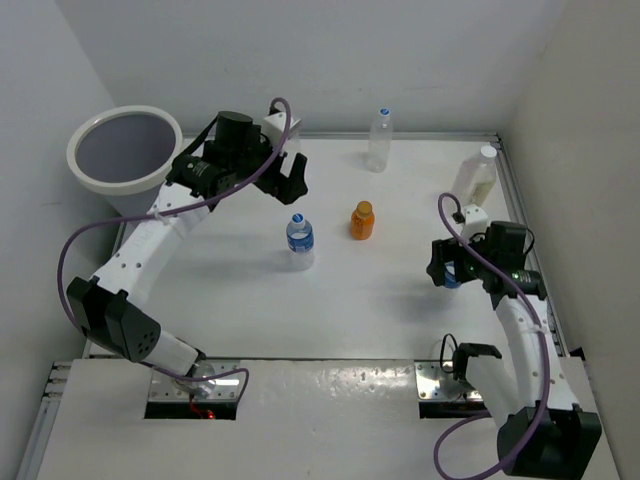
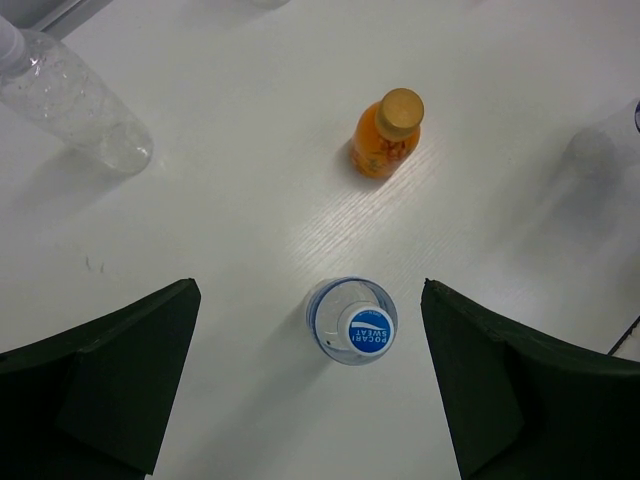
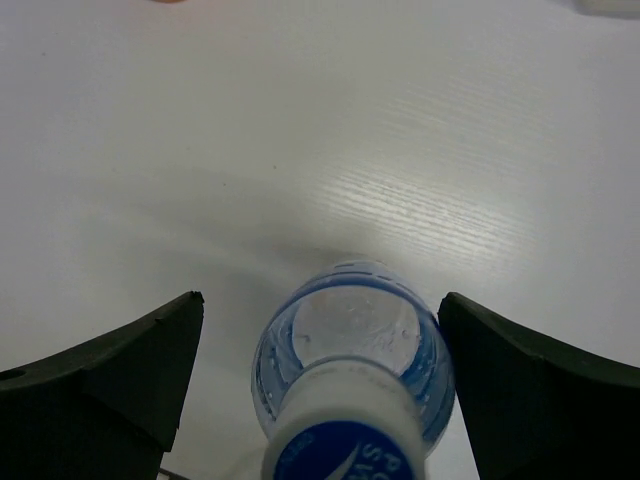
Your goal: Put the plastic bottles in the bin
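White walls (image 1: 350, 60) close in on three sides; lighting is flat and even. White desk (image 1: 400, 310) with a faint wood grain and a soft glare patch in both wrist views. A metal rail (image 1: 520, 210) runs along its right edge.

Bin (image 1: 105, 183): grey, thick white rim, at the far left corner. It may stand just off the desk edge; the top view does not settle this.

Bottles, all upright, none in the bin:
- clear bottle (image 1: 379, 142), blue cap, at the back edge, middle
- whitish bottle (image 1: 475, 175), far right, beside the rail
- orange bottle (image 1: 362, 220) (image 2: 385, 135), orange cap, mid-desk
- labelled bottle (image 1: 299, 240) (image 2: 351, 322), blue cap, just left of the orange one and apart from it
- fifth bottle (image 3: 350, 360), blue cap, right side, mostly hidden under the arm in the top view

Left hand (image 1: 283, 178) (image 2: 308, 287): spread wide, holding nothing, above the labelled bottle, which shows between the two fingers from overhead.

Right hand (image 1: 447, 262) (image 3: 320, 298): spread wide, low, with the fifth bottle between its fingers; a gap shows on one side, so no grip.

Purple cables (image 1: 65, 260) loop along both arms.
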Tool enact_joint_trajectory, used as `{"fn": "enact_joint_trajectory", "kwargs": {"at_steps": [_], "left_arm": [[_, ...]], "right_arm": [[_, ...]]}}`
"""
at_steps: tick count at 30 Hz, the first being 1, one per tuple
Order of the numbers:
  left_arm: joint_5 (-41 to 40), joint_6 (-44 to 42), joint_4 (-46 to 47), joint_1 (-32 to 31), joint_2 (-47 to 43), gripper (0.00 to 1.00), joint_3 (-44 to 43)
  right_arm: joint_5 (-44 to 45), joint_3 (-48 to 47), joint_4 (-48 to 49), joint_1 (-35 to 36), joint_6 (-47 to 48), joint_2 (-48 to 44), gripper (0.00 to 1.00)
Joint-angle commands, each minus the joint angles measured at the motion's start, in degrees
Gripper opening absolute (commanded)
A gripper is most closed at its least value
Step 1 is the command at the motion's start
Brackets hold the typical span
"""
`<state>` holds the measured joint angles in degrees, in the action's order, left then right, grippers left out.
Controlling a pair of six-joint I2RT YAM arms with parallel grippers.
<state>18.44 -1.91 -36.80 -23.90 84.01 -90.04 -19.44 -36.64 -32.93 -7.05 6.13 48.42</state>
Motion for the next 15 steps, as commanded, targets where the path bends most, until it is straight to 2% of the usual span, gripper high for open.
{"fn": "enact_joint_trajectory", "kwargs": {"at_steps": [1,6,9,10,11,13,14,15], "left_arm": [[1.8,-0.8,1.0,0.3,0.4,1.00,-1.5],[2.3,-0.8,1.0,0.3,1.5,1.00,-2.0],[3.4,-1.5,1.0,0.3,1.5,1.00,-2.0],[5.0,-2.9,1.0,0.9,1.5,1.00,-1.4],[6.2,-3.6,1.0,1.4,0.9,1.00,-0.8],[9.8,-6.2,1.0,2.0,-0.5,1.00,1.0],[13.7,-7.2,1.0,2.7,-1.0,1.00,1.5],[15.6,-8.0,1.0,2.7,-1.6,1.00,1.5]], "right_arm": [[3.9,3.0,7.7,-0.2,1.6,-1.7,1.00],[5.9,6.1,10.7,-0.5,1.4,-0.9,0.99],[5.8,7.3,13.1,-0.9,0.8,-1.1,0.79],[5.6,7.4,13.7,-0.9,0.5,-1.1,0.67],[4.6,7.0,13.7,-1.1,0.4,-0.8,0.62],[3.3,5.4,13.0,-1.7,-0.6,-0.7,0.52],[1.3,3.6,11.3,-1.9,-1.8,-0.4,0.41],[-1.2,1.1,10.7,-2.0,-2.8,-0.3,0.34]]}}
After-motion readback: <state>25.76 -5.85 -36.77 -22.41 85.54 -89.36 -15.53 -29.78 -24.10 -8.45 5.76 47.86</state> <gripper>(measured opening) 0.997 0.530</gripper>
